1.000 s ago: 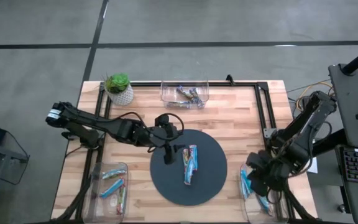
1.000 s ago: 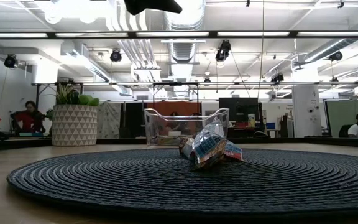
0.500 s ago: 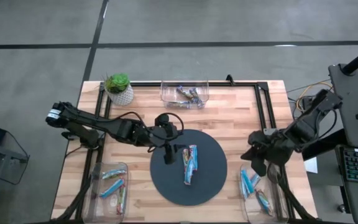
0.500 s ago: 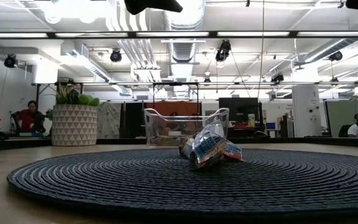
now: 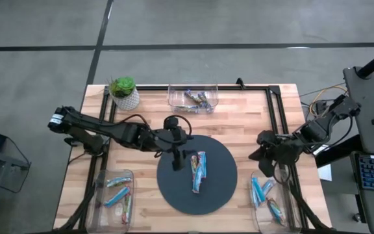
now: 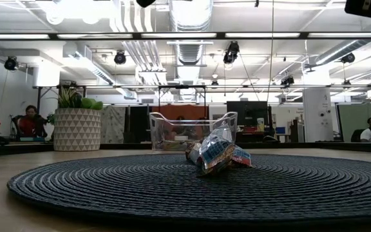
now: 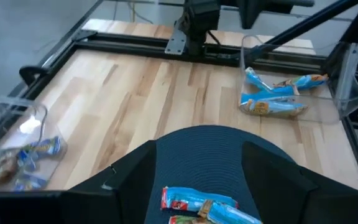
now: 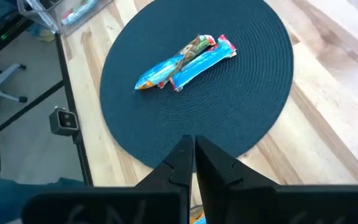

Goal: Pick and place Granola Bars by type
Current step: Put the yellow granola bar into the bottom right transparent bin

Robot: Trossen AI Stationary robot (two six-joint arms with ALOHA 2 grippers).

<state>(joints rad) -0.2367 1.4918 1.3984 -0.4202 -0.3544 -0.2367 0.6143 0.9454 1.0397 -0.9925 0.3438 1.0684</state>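
Right wrist view shows your right gripper [image 8: 191, 152] with its fingers pressed together and nothing between them, hanging above the near edge of the dark mat [image 8: 241, 118]; the last granola bars [image 8: 185, 62] lie in a small overlapping cluster near the mat's middle, well ahead of those fingers. Your left gripper [image 5: 176, 158] hovers over the mat's left part with its jaws spread wide and empty, just beside the same cluster [image 5: 199, 171]. From there outward, the side bin [image 5: 268, 198] under your right arm, the left bin [image 5: 117, 192] and the far bin [image 5: 193, 99] already hold sorted bars. Watch for both arms reaching the cluster together and clashing. Because the bars overlap, a grasp may pinch two wrappers and carry the wrong type to a bin, or slip on the shiny film.
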